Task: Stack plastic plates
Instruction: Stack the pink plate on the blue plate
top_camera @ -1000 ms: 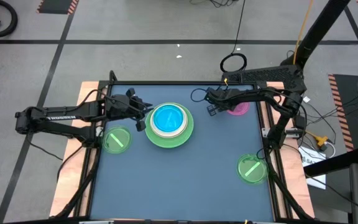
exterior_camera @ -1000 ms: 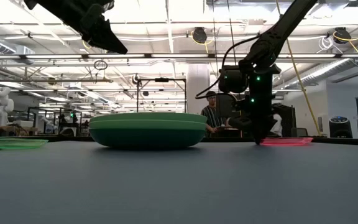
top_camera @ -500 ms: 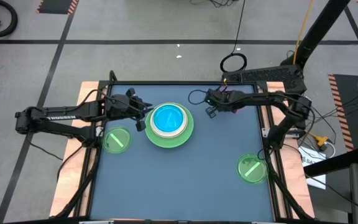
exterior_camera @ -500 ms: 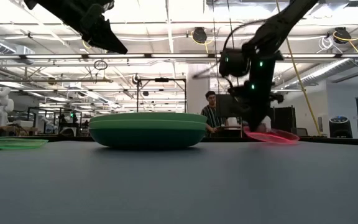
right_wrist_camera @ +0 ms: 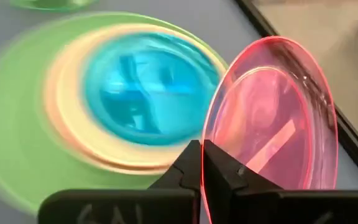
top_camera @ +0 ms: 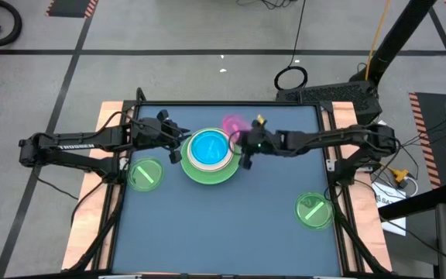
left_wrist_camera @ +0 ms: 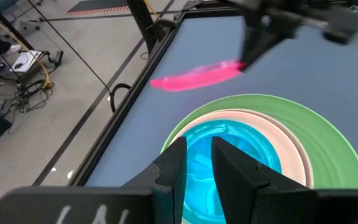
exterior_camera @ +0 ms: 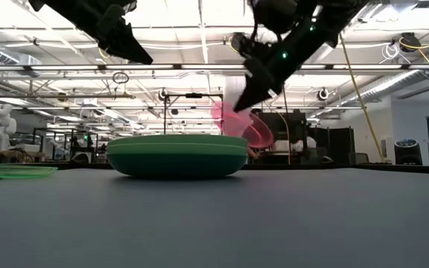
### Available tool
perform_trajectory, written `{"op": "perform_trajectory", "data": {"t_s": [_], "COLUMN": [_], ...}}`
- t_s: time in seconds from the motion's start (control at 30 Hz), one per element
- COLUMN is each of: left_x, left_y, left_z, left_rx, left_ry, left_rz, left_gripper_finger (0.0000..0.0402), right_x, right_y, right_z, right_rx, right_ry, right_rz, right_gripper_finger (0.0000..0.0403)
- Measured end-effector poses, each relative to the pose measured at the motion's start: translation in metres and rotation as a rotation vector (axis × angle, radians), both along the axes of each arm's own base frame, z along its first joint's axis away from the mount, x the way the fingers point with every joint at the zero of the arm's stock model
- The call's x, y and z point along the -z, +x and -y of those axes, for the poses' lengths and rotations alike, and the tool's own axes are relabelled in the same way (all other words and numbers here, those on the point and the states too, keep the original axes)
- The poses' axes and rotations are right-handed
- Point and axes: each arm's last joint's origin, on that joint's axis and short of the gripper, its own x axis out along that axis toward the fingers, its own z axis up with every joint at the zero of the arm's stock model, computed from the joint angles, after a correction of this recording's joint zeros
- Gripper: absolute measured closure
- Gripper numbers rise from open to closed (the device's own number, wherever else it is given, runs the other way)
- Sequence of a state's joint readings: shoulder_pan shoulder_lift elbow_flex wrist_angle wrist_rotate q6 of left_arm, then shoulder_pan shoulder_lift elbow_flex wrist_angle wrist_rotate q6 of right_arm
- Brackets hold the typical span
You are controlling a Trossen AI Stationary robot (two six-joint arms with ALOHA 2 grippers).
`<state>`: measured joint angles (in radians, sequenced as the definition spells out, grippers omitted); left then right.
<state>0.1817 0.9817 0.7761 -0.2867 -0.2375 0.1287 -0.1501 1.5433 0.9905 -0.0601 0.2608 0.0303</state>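
your stack point(top_camera: 211, 157) sat mid-desk point(top_camera: 231, 225): green plate, cream, blue on top. your right end effector point(top_camera: 242, 142) was clamped on the pink plate point(top_camera: 233, 125) by its rim, held tilted on edge above the stack's far side. it looked light, stiff, slippery; rim suited. left end effector point(top_camera: 178, 142) hovered beside, part open.

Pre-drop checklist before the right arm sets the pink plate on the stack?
1. Grip: right gripper shut on pink plate at its rim: ok.
2. Plate level: it hangs tilted in the low view: not ok.
3. Plate over the stack: in the high view it is beside the blue plate, not above it: not ok.
4. Stack top free: nothing lies on the blue plate: ok.
5. Left gripper clear: it hovers at the stack's edge: cannot tell.
6. Two striped green plates out of the path: ok.
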Motion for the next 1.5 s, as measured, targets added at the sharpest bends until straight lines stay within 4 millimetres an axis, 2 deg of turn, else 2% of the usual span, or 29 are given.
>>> {"op": "perform_trajectory", "data": {"t_s": [0.2,0.4,0.57,0.73,0.97,1.5], "left_x": [0.0,-0.001,-0.001,-0.002,-0.002,-0.002], "left_y": [0.0,0.0,0.001,0.001,0.001,0.001], "left_z": [0.0,0.0,0.0,0.0,0.0,0.0], "left_rx": [0.001,0.002,0.003,0.002,0.003,0.002], "left_ry": [0.003,0.006,0.007,0.009,0.009,0.008], "left_rz": [0.0,0.008,0.011,0.021,0.02,0.017], "left_gripper_finger": [0.0321,0.0321,0.0321,0.0321,0.0321,0.0321], "right_x": [-0.003,-0.001,0.008,0.023,0.032,0.036], "right_y": [0.008,0.015,0.026,0.036,0.051,0.054], "right_z": [-0.037,-0.057,-0.06,-0.06,-0.06,-0.059], "right_rx": [-0.297,-0.429,-0.467,-0.505,-0.525,-0.468], "right_ry": [-0.12,-0.21,-0.261,-0.3,-0.344,-0.334], "right_rz": [-0.01,0.008,0.034,-0.03,-0.068,-0.078], "right_gripper_finger": [0.0402,0.0402,0.0402,0.0403,0.0391,0.0334]}}
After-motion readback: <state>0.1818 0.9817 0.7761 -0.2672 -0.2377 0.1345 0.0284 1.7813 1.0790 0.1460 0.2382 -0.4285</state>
